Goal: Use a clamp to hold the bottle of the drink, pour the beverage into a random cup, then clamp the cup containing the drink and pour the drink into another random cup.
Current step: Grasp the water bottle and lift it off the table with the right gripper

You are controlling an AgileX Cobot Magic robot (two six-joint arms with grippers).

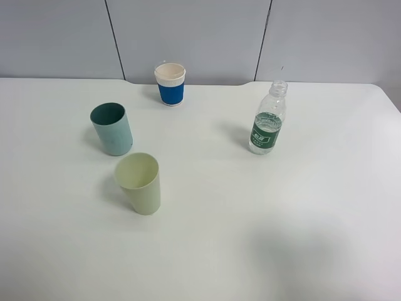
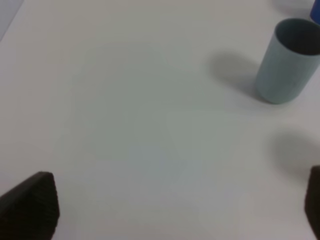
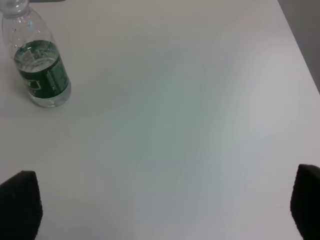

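Bottle (image 1: pixel 268 122) stands upright on the right side of the white table (image 1: pixel 301 219), well apart from all three cups. It is small, clear thin plastic with a green label around the middle, and I judge it light, since the beverage (image 3: pixel 35 60) seems to fill only part of it. The wall will likely dent under a hard squeeze, and bare plastic is slick. I would therefore take it across the labelled band, low enough to keep the weight under my plates, and close gently. I see no cap on the neck, though I cannot be sure, so a crushing grip could push liquid out.

The pale yellow-green cup (image 1: pixel 139 182) stands nearest the front on the left. The teal cup (image 1: pixel 113 128) is just behind it and the paper cup (image 1: pixel 170 83) far back. Both tumblers look stiff, smooth and tapered, so they are best gripped mid-wall.

My right gripper (image 3: pixel 163 202) has its jaws spread fully apart over bare table, holding and touching nothing, with the bottle off to one side ahead of it. My left gripper (image 2: pixel 172 205) is likewise wide apart and empty, with the teal cup ahead of it.
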